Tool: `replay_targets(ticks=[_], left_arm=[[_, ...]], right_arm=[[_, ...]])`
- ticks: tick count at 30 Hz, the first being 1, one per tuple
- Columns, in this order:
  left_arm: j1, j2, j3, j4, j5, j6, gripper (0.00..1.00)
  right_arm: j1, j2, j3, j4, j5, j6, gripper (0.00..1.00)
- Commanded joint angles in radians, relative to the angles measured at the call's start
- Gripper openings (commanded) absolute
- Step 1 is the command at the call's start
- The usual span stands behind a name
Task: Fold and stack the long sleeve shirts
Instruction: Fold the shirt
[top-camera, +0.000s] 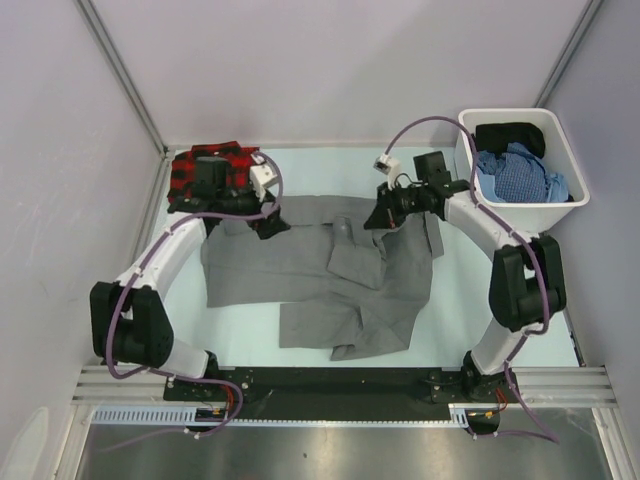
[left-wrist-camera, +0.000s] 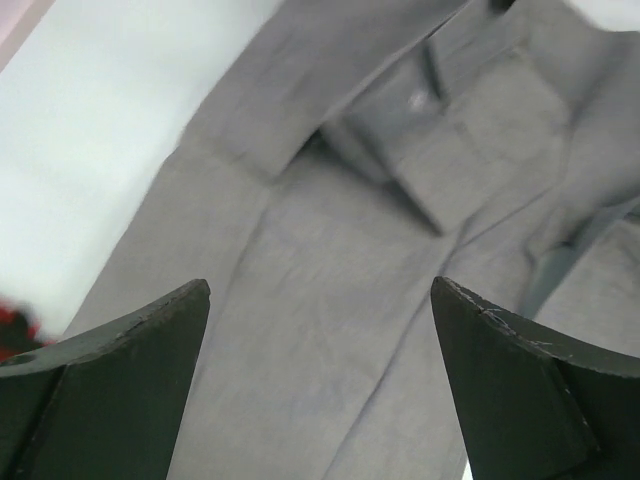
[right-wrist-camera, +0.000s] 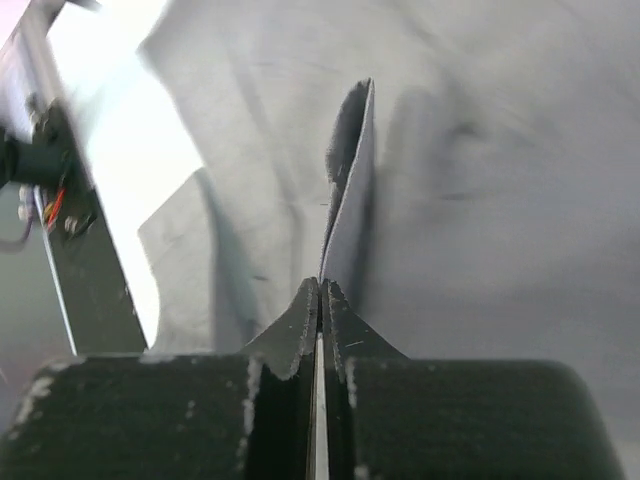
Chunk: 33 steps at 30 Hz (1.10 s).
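Grey shirt (top-camera: 330, 285) lies spread on the desk (top-camera: 250, 345), near hem rumpled. Right claw (right-wrist-camera: 318, 300) is closed, pinching a fold at its far edge. Left claw (left-wrist-camera: 320, 290) hangs wide open over the far left shoulder. Close left on cloth, then lift both evenly. Beyond: plaid shirt (top-camera: 205, 170) far left, bin (top-camera: 505, 113) far right, neither obstructing.

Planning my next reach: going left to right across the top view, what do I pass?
red-and-black plaid shirt → left hand → right hand → white bin. The grey shirt spreads under both hands, so it has no single place.
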Motion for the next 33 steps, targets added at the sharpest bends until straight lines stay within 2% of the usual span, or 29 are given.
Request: replay_targets(ticks=[1, 7, 10, 16, 18, 19, 22, 23, 24, 25, 27, 28, 31, 33], left_arm=[[-0.122, -0.04, -0.063, 0.126, 0.086, 0.058, 0.98], [-0.26, 0.027, -0.112, 0.351, 0.049, 0.079, 0.99], [-0.337, 0.09, -0.087, 0.377, 0.054, 0.136, 0.98], [-0.412, 0.181, -0.031, 0.365, 0.08, 0.192, 0.97], [-0.429, 0.199, -0.011, 0.342, 0.063, 0.202, 0.94], [-0.441, 0.204, -0.001, 0.319, 0.065, 0.22, 0.9], [-0.446, 0.202, 0.06, 0.149, 0.095, 0.264, 0.49], [-0.446, 0.19, 0.077, 0.103, 0.12, 0.271, 0.22], [-0.447, 0.152, 0.074, 0.033, 0.13, 0.275, 0.09], [-0.452, 0.12, 0.047, 0.014, 0.134, 0.274, 0.01], [-0.476, 0.017, 0.004, -0.008, 0.155, 0.259, 0.0], [-0.487, -0.014, -0.036, -0.012, 0.161, 0.259, 0.0], [-0.553, -0.1, -0.079, -0.015, 0.155, 0.233, 0.0], [-0.59, -0.109, -0.072, -0.008, 0.166, 0.169, 0.0]], right_arm=[[0.074, -0.098, -0.005, -0.082, -0.034, -0.149, 0.0], [0.08, -0.132, -0.04, -0.102, -0.003, -0.181, 0.0], [0.082, -0.147, -0.055, -0.098, -0.008, -0.189, 0.0], [0.093, -0.198, -0.068, -0.082, -0.038, -0.192, 0.0], [0.105, -0.219, -0.069, -0.075, -0.049, -0.189, 0.0], [0.108, -0.242, -0.069, -0.07, -0.055, -0.186, 0.0], [0.111, -0.291, -0.083, -0.046, -0.052, -0.154, 0.0], [0.108, -0.301, -0.086, -0.027, -0.051, -0.143, 0.0], [0.097, -0.311, -0.088, -0.02, -0.051, -0.129, 0.0], [0.09, -0.318, -0.091, -0.001, -0.051, -0.111, 0.01], [0.062, -0.327, -0.088, 0.011, -0.048, -0.068, 0.12], [0.051, -0.327, -0.088, 0.033, -0.045, -0.051, 0.29], [-0.021, -0.295, -0.088, 0.13, -0.019, 0.067, 0.52], [-0.038, -0.224, -0.06, 0.155, 0.006, 0.123, 0.52]])
